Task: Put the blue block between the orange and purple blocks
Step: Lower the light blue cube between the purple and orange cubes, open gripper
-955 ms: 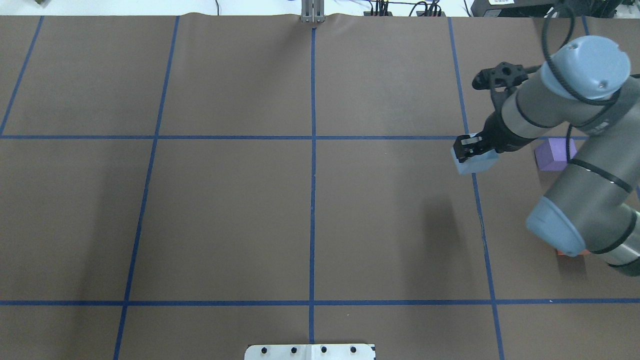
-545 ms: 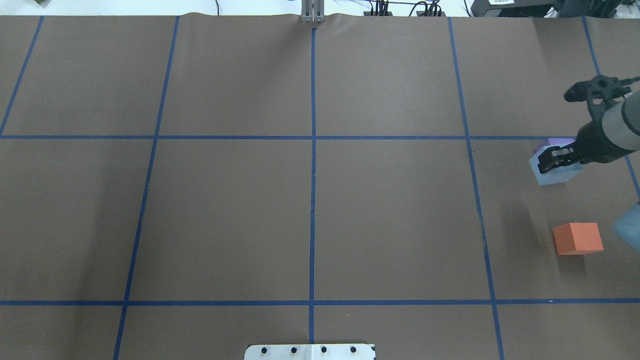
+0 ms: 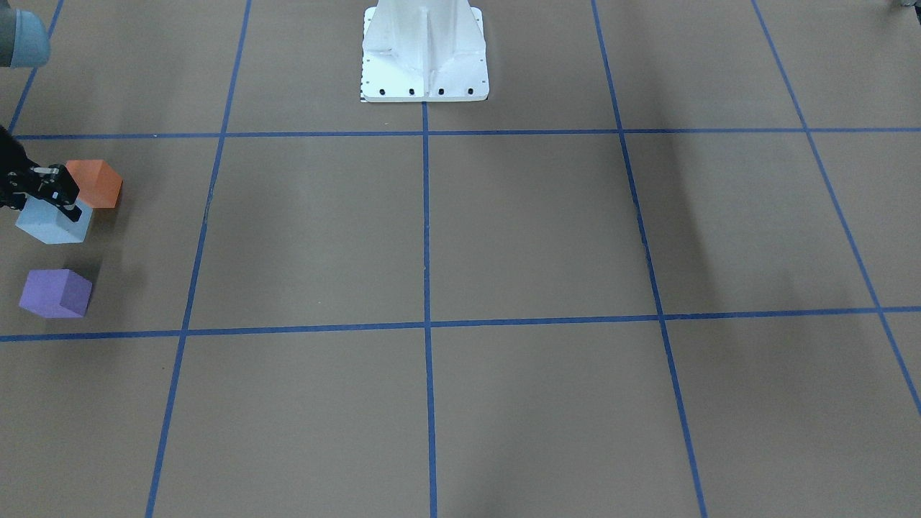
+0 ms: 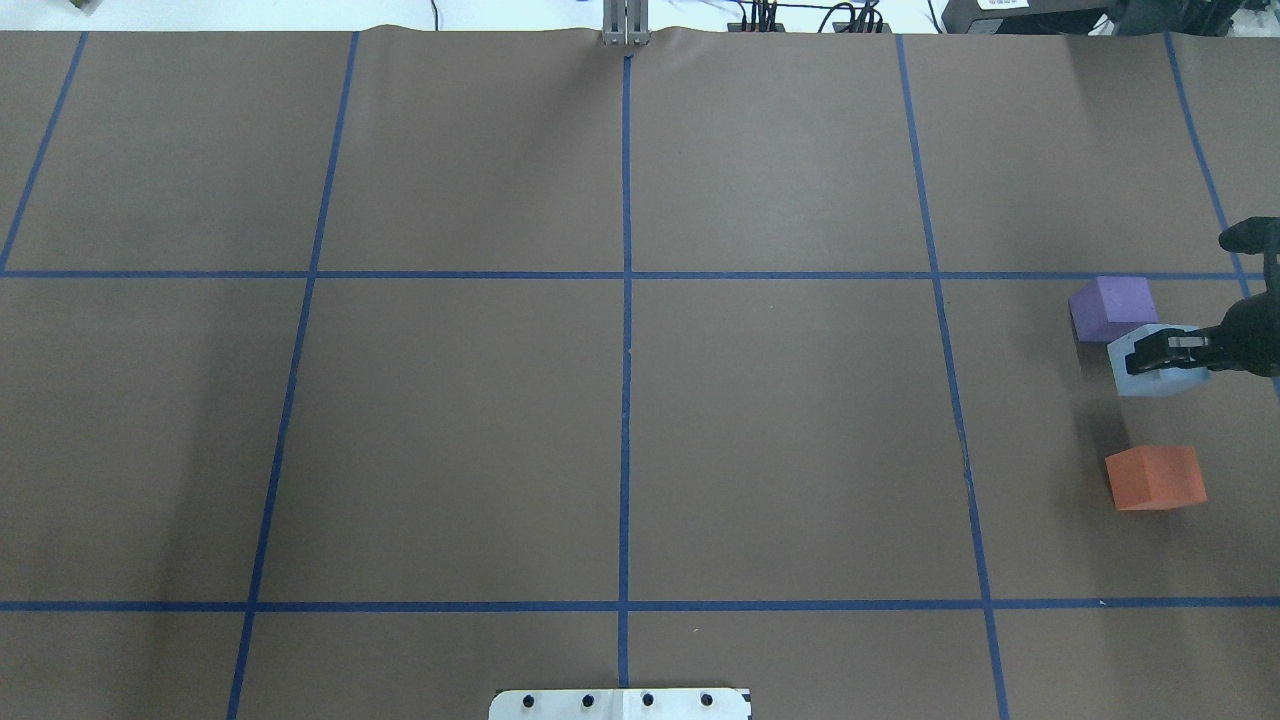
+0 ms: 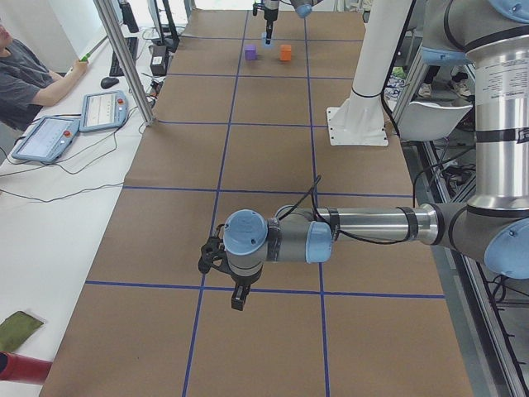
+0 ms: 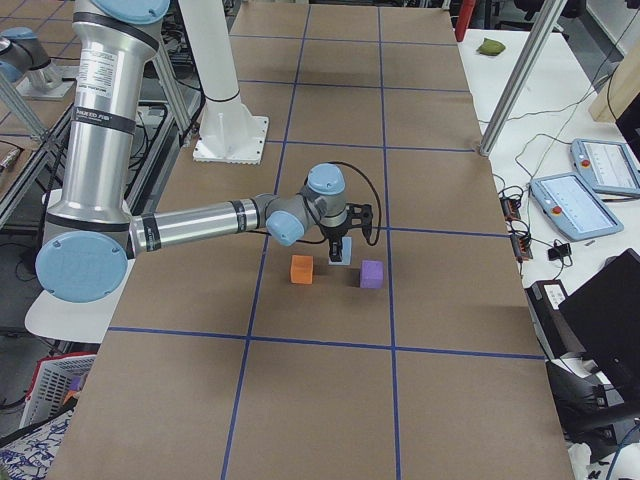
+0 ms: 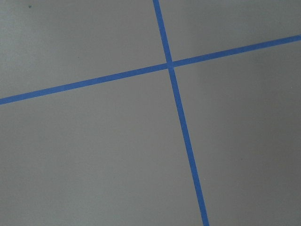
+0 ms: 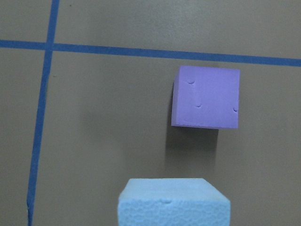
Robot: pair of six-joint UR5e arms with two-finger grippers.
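Held block (image 4: 1155,385) between two blocks (image 4: 1112,308)

Table (image 4: 450,420): covered in a matt brown, paper-like sheet, slightly rippled at its far edge. Grid lines (image 4: 625,300) look like blue tape with a faint sheen.
Blue block (image 8: 174,202): matt foam, fine pebbled grain.
Purple block (image 8: 206,97): matt, smoother, with small dents in the top face.
Orange block (image 4: 1155,477): matt, even.
Right tool (image 4: 1150,355): black, dull finish.
Robot pedestal (image 3: 424,57): white, glossy, looks like painted metal.
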